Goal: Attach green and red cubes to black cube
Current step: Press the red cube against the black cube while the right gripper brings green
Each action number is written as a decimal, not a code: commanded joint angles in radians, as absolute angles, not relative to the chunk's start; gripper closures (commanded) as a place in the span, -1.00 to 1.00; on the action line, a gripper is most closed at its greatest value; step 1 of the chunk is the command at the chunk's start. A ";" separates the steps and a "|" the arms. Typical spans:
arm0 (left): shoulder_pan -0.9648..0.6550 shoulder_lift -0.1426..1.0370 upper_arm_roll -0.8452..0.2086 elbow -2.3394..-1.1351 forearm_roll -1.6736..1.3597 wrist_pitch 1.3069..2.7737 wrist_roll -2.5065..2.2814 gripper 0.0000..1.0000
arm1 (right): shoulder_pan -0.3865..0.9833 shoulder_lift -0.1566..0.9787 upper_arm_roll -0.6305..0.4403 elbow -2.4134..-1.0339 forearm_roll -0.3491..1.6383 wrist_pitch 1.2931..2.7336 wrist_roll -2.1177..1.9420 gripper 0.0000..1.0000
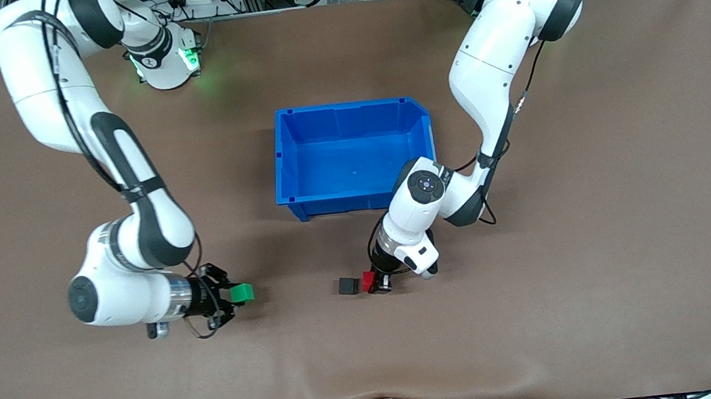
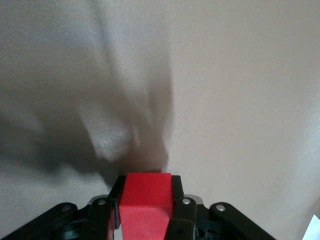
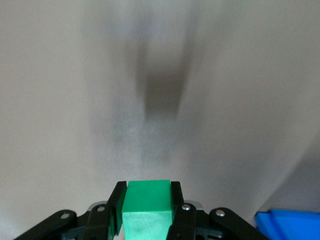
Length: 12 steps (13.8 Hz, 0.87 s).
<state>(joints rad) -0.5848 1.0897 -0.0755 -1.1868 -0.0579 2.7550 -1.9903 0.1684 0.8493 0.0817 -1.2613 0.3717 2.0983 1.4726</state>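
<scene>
You have 2 pinches: left gripper (image 1: pixel 372 283) on red cube (image 1: pixel 368 281) beside black cube (image 1: pixel 347 285); right gripper (image 1: pixel 233 296) on green cube (image 1: pixel 242 293), well apart.

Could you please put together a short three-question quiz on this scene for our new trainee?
1. True or false: the right gripper is shut on the green cube.
2. Multiple choice: what sits beside the black cube on the table? A) the green cube B) the red cube C) the blue bin
3. Fill in: the left gripper holds the ____ cube.

Key:
1. True; both fingers clamp its sides in the right wrist view.
2. B; the red cube, held by the left gripper, is right next to the black cube, though contact cannot be judged.
3. red
</scene>
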 commanded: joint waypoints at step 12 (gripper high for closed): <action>-0.646 1.175 -0.018 -1.091 -0.069 2.815 -1.982 1.00 | 0.359 0.965 0.075 -1.232 0.388 2.344 1.772 1.00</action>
